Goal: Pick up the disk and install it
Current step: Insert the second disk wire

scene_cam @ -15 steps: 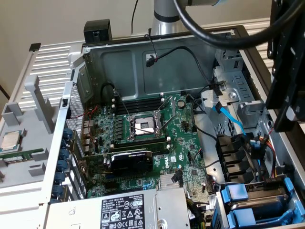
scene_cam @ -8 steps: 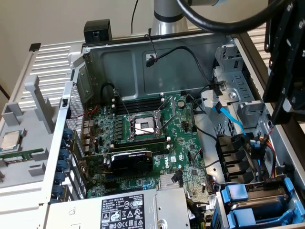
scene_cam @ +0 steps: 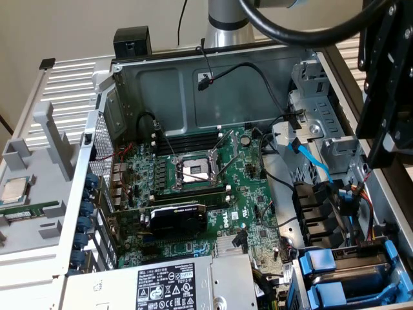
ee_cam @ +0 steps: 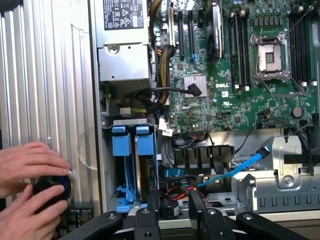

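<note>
Open chassis: disk [ee_cam: 144, 165] beneath gripper [ee_cam: 175, 212]

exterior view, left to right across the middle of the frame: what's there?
Loose CPU chip on the grey tray → perforated case wall → open CPU socket on the motherboard → blue SATA cable → the arm's black gripper assembly at the exterior view's right.
</note>
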